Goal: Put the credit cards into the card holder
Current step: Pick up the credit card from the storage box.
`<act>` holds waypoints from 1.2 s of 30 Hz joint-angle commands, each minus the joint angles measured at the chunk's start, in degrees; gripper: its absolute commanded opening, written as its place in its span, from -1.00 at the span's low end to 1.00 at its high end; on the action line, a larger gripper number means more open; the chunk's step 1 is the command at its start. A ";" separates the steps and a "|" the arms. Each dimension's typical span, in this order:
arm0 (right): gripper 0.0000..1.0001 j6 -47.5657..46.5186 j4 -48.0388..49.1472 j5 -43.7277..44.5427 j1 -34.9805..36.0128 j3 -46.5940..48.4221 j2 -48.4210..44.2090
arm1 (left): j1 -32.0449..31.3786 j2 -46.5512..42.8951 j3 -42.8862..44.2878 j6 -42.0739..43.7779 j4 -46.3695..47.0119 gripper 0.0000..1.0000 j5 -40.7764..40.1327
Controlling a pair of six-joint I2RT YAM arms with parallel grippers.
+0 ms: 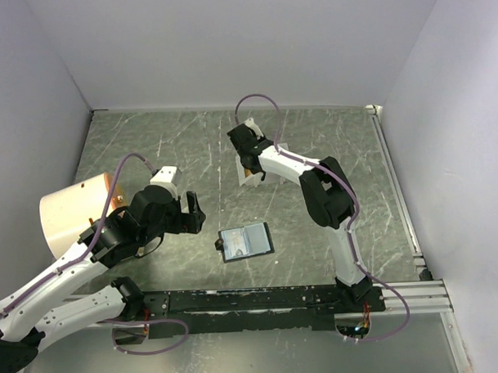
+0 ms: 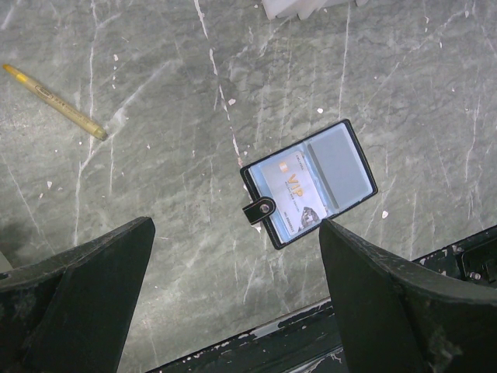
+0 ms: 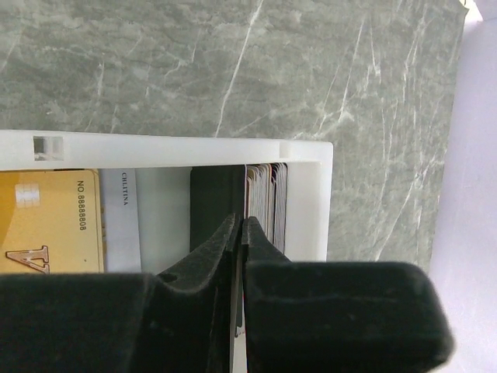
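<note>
The card holder (image 1: 245, 241) lies open on the table, black-edged with pale blue pockets; a pale VIP card (image 2: 291, 190) sits in its left pocket. My left gripper (image 2: 237, 233) hovers open just left of the card holder (image 2: 309, 183), holding nothing. My right gripper (image 3: 241, 225) is down in a white box (image 3: 155, 144) at the back and is shut on the edge of a dark credit card (image 3: 216, 194). Several more credit cards (image 3: 268, 194) stand on edge beside it. A gold card (image 3: 46, 217) lies flat in the box at the left.
The white box (image 1: 253, 178) stands mid-table behind the holder. A yellow pen (image 2: 54, 101) lies left of the holder. A tan cylinder (image 1: 74, 211) stands at the left by my left arm. A black rail (image 1: 261, 299) runs along the near edge.
</note>
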 commanded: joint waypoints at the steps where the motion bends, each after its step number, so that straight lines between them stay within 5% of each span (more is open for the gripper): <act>1: -1.00 -0.38 1.43 0.19 -0.55 -0.37 -2.69 | -0.33 -0.44 0.17 -0.30 -0.05 0.98 -1.22; 18: -1.00 2.39 3.05 -10.07 -0.51 -3.26 -9.45 | -0.25 0.00 -0.18 -1.13 0.34 0.97 -0.73; 36: -1.00 14.49 6.39 -30.40 -0.42 -17.28 -32.25 | -0.29 2.52 -2.24 -12.67 12.97 0.82 13.67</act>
